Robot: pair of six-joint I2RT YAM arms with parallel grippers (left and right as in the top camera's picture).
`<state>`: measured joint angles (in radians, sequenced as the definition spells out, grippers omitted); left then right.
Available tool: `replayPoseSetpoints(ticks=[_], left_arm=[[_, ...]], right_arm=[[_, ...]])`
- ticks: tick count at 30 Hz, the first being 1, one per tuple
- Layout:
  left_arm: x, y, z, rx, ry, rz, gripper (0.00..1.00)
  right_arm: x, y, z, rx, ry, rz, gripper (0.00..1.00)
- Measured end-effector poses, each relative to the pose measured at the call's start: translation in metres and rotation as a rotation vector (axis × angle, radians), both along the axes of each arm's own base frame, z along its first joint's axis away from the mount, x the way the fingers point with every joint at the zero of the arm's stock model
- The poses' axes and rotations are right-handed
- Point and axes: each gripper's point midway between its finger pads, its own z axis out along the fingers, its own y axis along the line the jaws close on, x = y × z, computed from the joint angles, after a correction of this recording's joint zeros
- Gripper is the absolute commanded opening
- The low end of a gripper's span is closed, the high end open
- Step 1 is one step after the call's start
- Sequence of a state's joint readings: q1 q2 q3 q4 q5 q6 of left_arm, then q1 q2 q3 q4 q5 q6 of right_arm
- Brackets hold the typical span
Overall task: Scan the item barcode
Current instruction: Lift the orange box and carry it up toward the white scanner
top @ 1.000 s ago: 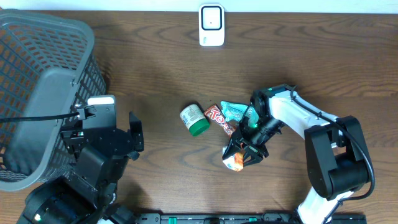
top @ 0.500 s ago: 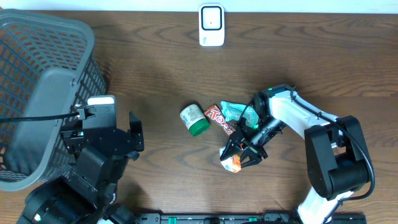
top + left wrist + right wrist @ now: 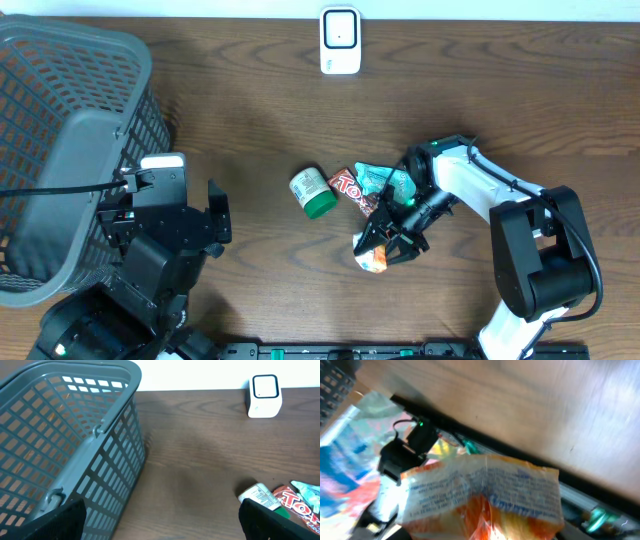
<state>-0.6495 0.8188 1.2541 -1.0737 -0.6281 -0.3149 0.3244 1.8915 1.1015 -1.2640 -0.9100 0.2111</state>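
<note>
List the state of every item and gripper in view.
right gripper, shut on the orange packet
orange packet, held in the right gripper
left gripper, open, empty
green-capped jar, lying on its side
red candy bar, lying flat
teal packet, lying crumpled
basket, nothing visible inside
scanner, standing upright

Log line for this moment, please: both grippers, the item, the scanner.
right gripper: shut on orange packet | left gripper: open, empty, beside basket | scanner: apart from packet, scan not yet done
</note>
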Motion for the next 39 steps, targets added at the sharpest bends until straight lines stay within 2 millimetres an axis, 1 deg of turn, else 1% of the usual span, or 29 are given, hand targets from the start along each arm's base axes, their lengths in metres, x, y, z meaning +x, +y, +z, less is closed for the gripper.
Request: replayPoseSetpoints(ticks=[2, 4, 9, 11, 13, 16, 21, 22, 23, 24, 25, 27, 28, 30, 31, 32, 36, 39], left_arm=[[0.0, 0.0, 0.0, 0.0, 0.0, 0.0, 0.98], [0.0, 0.0, 0.0, 0.0, 0.0, 0.0, 0.98], [0.0, 0.0, 0.0, 0.0, 0.0, 0.0, 0.98], [0.0, 0.0, 0.0, 0.0, 0.0, 0.0, 0.98], [0.0, 0.0, 0.0, 0.0, 0.0, 0.0, 0.98], [0.0, 0.0, 0.0, 0.0, 0.0, 0.0, 0.98], [0.0, 0.0, 0.0, 0.0, 0.0, 0.0, 0.98], [0.0, 0.0, 0.0, 0.0, 0.0, 0.0, 0.98], [0.0, 0.0, 0.0, 0.0, 0.0, 0.0, 0.98], [0.0, 0.0, 0.0, 0.001, 0.0, 0.0, 0.98], [0.0, 0.0, 0.0, 0.0, 0.0, 0.0, 0.98], [0.0, 0.0, 0.0, 0.0, 0.0, 0.0, 0.98], [0.0, 0.0, 0.0, 0.0, 0.001, 0.0, 0.98], [0.0, 0.0, 0.0, 0.0, 0.0, 0.0, 0.98], [0.0, 0.0, 0.0, 0.0, 0.001, 0.0, 0.98], [0.0, 0.0, 0.0, 0.0, 0.0, 0.0, 0.98], [0.0, 0.0, 0.0, 0.001, 0.001, 0.0, 0.98], [0.0, 0.0, 0.0, 0.001, 0.001, 0.0, 0.98]], right_arm=[[0.009, 0.0, -0.008, -0.003, -0.068, 0.015, 0.41], [0.014, -0.002, -0.014, -0.012, -0.108, 0.027, 0.38], [0.014, -0.005, -0.017, -0.034, -0.119, 0.04, 0.36], [0.013, -0.006, -0.014, -0.045, -0.109, 0.044, 0.36], [0.016, -0.006, -0.011, -0.048, -0.117, 0.046, 0.35], [0.03, -0.001, -0.004, -0.036, -0.165, 0.046, 0.35], [0.064, 0.01, 0.019, -0.001, -0.284, 0.041, 0.36], [0.075, 0.014, 0.027, 0.013, -0.329, 0.039, 0.36], [0.083, 0.016, 0.032, 0.018, -0.359, 0.039, 0.37], [0.102, 0.021, 0.044, 0.032, -0.442, 0.037, 0.37], [0.114, 0.022, 0.051, 0.028, -0.492, 0.034, 0.38], [0.146, 0.024, 0.067, -0.001, -0.627, 0.022, 0.38], [0.165, 0.024, 0.076, -0.026, -0.711, 0.01, 0.38], [0.184, 0.023, 0.084, -0.055, -0.791, -0.007, 0.39], [0.204, 0.022, 0.093, -0.089, -0.878, -0.027, 0.39], [0.22, 0.02, 0.098, -0.116, -0.946, -0.046, 0.4], [0.263, 0.011, 0.109, -0.206, -1.129, -0.105, 0.4], [0.294, 0.002, 0.122, -0.283, -1.264, -0.164, 0.4]])
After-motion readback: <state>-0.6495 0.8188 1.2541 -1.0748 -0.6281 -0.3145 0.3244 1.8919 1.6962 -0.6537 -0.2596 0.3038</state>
